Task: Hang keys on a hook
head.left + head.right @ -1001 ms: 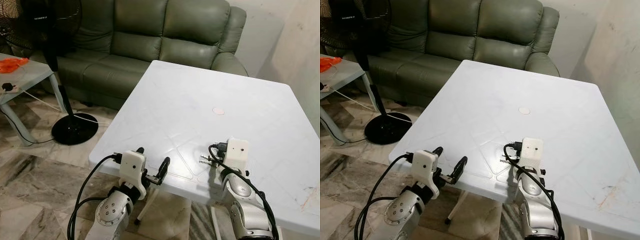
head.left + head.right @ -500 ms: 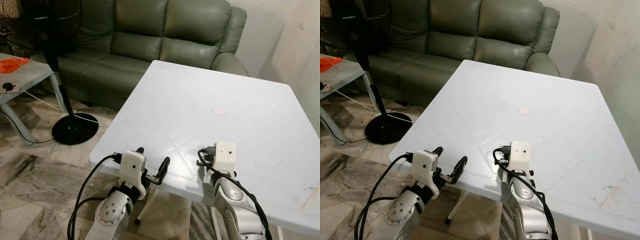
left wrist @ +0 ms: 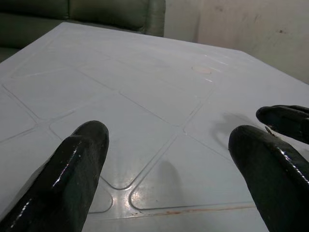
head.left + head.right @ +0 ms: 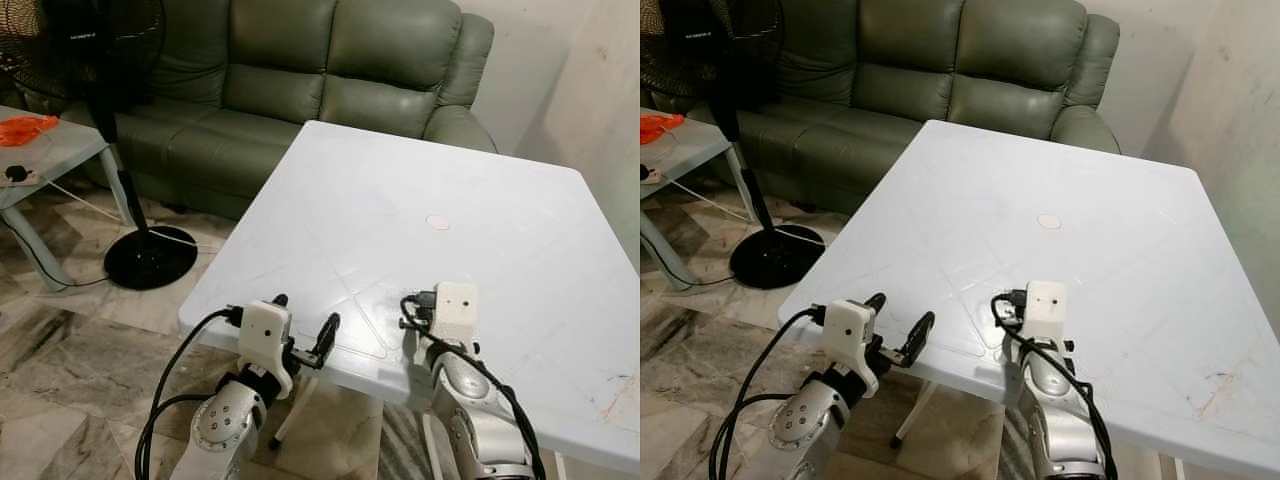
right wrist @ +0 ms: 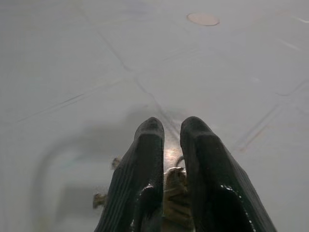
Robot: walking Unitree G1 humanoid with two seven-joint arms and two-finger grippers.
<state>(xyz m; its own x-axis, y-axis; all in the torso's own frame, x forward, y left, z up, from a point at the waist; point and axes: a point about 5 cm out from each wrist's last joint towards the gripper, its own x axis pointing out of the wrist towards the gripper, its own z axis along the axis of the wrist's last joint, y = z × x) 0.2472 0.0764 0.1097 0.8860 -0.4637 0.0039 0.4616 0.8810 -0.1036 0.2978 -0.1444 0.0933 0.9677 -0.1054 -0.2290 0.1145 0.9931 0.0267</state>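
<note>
Here, right gripper (image 5: 166,133) jaws nearly closed around keys (image 5: 175,178).

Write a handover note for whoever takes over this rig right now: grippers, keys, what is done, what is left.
Right gripper: shut on the keys, metal showing between its fingers, low over the white table.
Left gripper: open, idle at the table's near edge.
Done: keys are gripped.
Left: no hook can be seen from here; find it, carry the keys over and hang them.
Nearby: green sofa behind the table, standing fan to the robot's left.
</note>
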